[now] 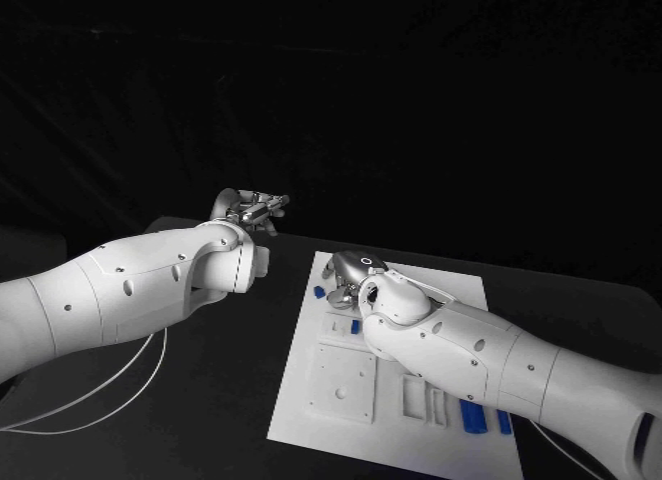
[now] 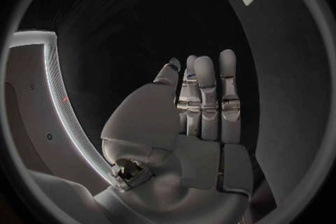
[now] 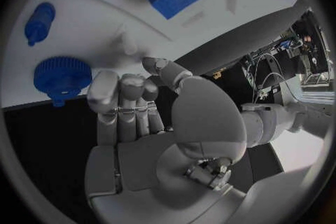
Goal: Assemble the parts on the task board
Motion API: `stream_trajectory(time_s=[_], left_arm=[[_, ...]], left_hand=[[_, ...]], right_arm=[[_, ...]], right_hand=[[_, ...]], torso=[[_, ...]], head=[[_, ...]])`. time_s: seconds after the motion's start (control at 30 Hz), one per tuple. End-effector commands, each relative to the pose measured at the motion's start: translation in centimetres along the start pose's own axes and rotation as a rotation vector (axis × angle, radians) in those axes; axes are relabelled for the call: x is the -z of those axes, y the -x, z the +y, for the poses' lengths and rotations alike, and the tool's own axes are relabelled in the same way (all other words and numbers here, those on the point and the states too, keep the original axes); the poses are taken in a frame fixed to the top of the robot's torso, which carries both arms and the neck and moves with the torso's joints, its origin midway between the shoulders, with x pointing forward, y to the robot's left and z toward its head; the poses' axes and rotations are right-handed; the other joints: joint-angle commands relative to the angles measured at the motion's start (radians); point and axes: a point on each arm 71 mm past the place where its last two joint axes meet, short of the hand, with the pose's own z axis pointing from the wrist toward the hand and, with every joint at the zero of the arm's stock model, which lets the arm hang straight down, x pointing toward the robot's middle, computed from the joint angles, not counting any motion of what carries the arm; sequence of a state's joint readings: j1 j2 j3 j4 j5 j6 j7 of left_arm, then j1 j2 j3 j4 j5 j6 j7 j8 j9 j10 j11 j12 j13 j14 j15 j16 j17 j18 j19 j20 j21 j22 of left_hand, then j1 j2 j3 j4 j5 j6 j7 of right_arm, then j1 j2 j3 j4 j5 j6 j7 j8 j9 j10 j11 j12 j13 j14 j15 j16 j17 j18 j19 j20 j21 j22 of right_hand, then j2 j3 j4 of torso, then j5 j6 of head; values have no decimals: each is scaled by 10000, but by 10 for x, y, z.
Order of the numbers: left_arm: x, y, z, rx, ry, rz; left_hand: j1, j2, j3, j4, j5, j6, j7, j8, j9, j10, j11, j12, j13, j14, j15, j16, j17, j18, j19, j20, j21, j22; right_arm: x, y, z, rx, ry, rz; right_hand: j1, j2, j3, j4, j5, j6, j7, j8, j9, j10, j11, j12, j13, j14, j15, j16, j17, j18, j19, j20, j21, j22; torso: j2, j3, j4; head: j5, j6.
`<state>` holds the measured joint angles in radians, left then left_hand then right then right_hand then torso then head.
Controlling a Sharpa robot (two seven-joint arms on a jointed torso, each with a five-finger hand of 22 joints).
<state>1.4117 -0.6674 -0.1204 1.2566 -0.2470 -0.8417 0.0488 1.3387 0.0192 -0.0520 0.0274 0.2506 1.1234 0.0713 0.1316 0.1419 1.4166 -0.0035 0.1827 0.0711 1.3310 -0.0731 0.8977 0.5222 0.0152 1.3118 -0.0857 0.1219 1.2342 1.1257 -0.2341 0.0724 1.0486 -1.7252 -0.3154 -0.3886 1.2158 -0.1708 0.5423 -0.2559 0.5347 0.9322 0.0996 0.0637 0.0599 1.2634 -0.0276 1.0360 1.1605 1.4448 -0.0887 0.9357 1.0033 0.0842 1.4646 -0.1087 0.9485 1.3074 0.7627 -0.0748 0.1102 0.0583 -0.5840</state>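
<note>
Right wrist view has the right hand (image 3: 150,123) empty, fingers loosely curled over the task board (image 3: 105,39) — ease down squarely onto the blue gear (image 3: 61,74), while the left hand (image 2: 189,123) waits flat, holding nothing.

From the head cam my right arm (image 1: 475,350) covers a diagonal strip of the task board (image 1: 331,400), so I can't read the slots under it. Right hand (image 1: 363,280) hides most of the blue parts (image 1: 320,292) at the board's far end. Two more blue pieces (image 1: 473,418) poke out half-hidden below the forearm; shape unclear.
</note>
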Motion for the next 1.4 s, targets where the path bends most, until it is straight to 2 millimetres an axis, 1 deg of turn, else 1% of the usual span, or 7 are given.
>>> stream_trajectory(time_s=[0.03,0.2,0.33,0.47,0.6,0.97,1.4], left_arm=[[0,-1,-2,71,-87,176],[0,-1,-2,73,-84,180],[0,-1,-2,76,-78,178],[0,0,-2,81,-63,180],[0,0,-2,83,-52,181],[0,0,-2,85,-22,208],[0,-2,-2,92,11,302]], left_hand=[[95,40,-1,-80,-48,-95,2,50,-10,-61,6,-34,-10,-26,73,-32,22,164,79,-18,-68,35],[104,39,-4,-92,-52,-103,3,52,-10,-67,5,-31,-10,-27,74,-30,25,165,83,-17,-78,46],[104,39,-4,-92,-52,-103,3,52,-10,-67,5,-31,-10,-27,74,-30,25,165,83,-17,-78,46],[104,39,-4,-92,-52,-103,3,52,-10,-67,5,-31,-10,-27,74,-30,25,165,83,-17,-78,46],[112,50,-11,-118,-54,-117,8,65,-7,-83,9,-23,-9,-35,77,-32,28,171,93,-12,-113,78],[149,38,-9,-160,-60,-118,10,71,-6,-90,8,-22,-10,-37,77,-33,29,172,96,-11,-129,94],[144,52,-23,-194,-87,-127,11,81,-5,-97,9,-16,-11,-40,78,-34,32,173,108,-9,-174,137]], right_arm=[[1,0,0,-90,129,-115],[3,1,1,-319,199,-193],[5,1,3,-531,255,-159],[7,1,3,-648,210,-125],[8,0,2,-701,58,-113],[8,0,0,-620,-379,-334],[7,-1,1,-453,-529,-580]], right_hand=[[84,4,-157,8,-6,-58,-8,-49,-9,4,-23,-34,-6,21,-66,-36,18,-64,478,-66,51,1151],[173,42,-903,82,-3,-149,-17,-55,-13,46,-26,4,37,46,-60,-6,77,-69,497,-63,52,1152],[133,179,-2178,372,-686,837,93,-24,38,64,196,127,118,68,94,45,116,-14,526,71,36,1150],[182,311,-3664,934,-1260,1357,-6,-27,103,61,195,186,107,70,121,88,127,35,554,122,15,1161],[346,287,-4431,1535,-1441,1669,-102,-6,260,73,161,184,86,74,83,87,130,12,569,87,-16,1160],[312,83,-4755,2443,-1464,2068,-286,0,1004,88,56,76,5,84,6,37,150,-26,593,3,-40,1163],[223,-21,-4753,2925,-1580,2088,-308,-1,1152,105,45,43,-37,93,-3,26,163,-14,602,-2,-39,1164]], torso=[[0,-3,-2],[-1,-17,2],[-2,-16,12],[-1,-19,16],[5,-26,10],[17,-12,24],[34,-20,38]], head=[[-11,-1],[-24,5],[-18,4],[-23,-1],[-18,-9],[-29,-9],[-52,-96]])
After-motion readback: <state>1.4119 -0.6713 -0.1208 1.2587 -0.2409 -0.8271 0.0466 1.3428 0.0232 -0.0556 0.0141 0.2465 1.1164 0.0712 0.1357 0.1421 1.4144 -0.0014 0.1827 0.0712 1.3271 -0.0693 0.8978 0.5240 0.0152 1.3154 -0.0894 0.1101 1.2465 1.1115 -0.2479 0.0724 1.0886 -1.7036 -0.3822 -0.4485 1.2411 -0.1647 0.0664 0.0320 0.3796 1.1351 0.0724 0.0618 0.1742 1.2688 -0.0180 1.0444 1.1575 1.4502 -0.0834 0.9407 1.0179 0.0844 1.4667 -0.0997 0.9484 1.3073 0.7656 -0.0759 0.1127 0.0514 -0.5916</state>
